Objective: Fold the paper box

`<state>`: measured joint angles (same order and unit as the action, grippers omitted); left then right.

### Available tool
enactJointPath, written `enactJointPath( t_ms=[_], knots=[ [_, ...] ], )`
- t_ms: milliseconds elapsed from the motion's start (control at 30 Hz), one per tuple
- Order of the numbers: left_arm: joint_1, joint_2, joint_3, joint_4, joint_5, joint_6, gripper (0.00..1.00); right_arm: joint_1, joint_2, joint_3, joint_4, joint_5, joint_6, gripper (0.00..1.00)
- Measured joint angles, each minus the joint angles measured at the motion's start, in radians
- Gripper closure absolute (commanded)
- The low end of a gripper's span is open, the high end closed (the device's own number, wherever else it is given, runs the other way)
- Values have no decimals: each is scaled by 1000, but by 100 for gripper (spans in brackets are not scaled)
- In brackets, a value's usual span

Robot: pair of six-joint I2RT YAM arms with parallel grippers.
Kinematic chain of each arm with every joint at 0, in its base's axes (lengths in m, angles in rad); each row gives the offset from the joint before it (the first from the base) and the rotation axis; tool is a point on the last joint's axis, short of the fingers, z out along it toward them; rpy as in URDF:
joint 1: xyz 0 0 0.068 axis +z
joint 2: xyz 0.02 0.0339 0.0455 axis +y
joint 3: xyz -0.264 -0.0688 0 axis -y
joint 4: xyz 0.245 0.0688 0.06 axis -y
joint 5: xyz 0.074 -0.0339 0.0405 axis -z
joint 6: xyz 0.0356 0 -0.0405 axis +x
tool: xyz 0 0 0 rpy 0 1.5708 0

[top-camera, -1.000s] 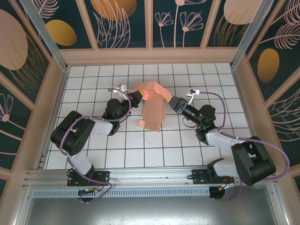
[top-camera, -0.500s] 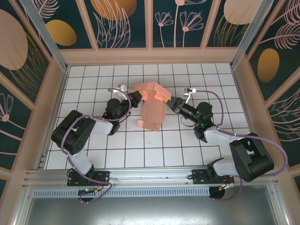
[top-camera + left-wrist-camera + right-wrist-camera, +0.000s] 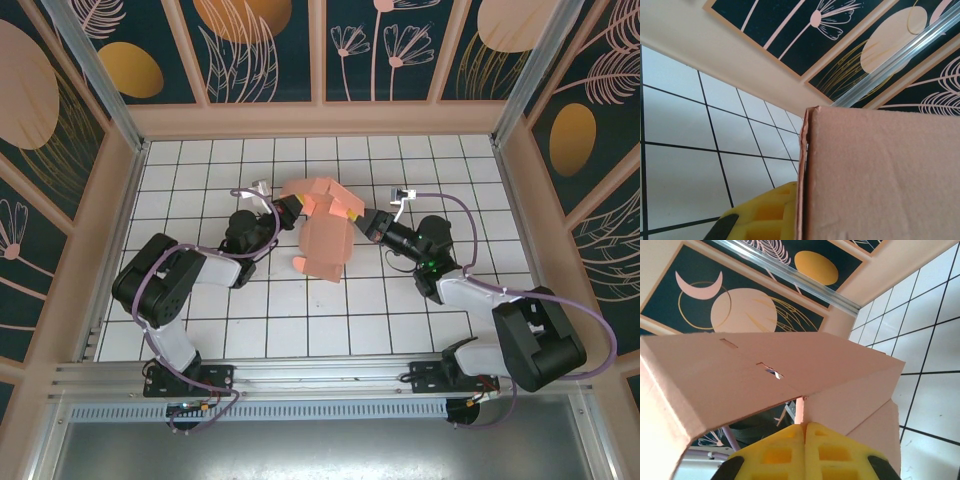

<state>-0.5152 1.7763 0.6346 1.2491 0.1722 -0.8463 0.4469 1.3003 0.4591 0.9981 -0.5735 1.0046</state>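
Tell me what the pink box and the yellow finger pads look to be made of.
The paper box: thin cardboard, matte salmon-pink, with a fibrous cut edge and sharp creases. The yellow finger pads: probably moulded plastic or rubber, matte, with recessed square pockets; which of the two cannot be told.

Bright, even light, with faint soft shadows on the white surface [image 3: 300,320]. In the left wrist view the paper box [image 3: 880,175] at 5 o'clock looks slightly soft.
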Motion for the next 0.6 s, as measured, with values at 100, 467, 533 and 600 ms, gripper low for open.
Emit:
enactJointPath(
  t_ms=[100,467,533,600],
  knots=[
    [0,2,0,-1,-1,0,100,0,-1,0,-10,0,-4,99],
    [-8,-18,-25,-8,-107,-5,100,0,-134,17,-235,97,-140,54],
    [-8,-30,-27,-34,-146,-5,100,0,-174,24,-285,126,-174,53],
    [-8,-45,-27,-66,-185,-5,100,0,-209,35,-321,143,-208,51]
  ],
)
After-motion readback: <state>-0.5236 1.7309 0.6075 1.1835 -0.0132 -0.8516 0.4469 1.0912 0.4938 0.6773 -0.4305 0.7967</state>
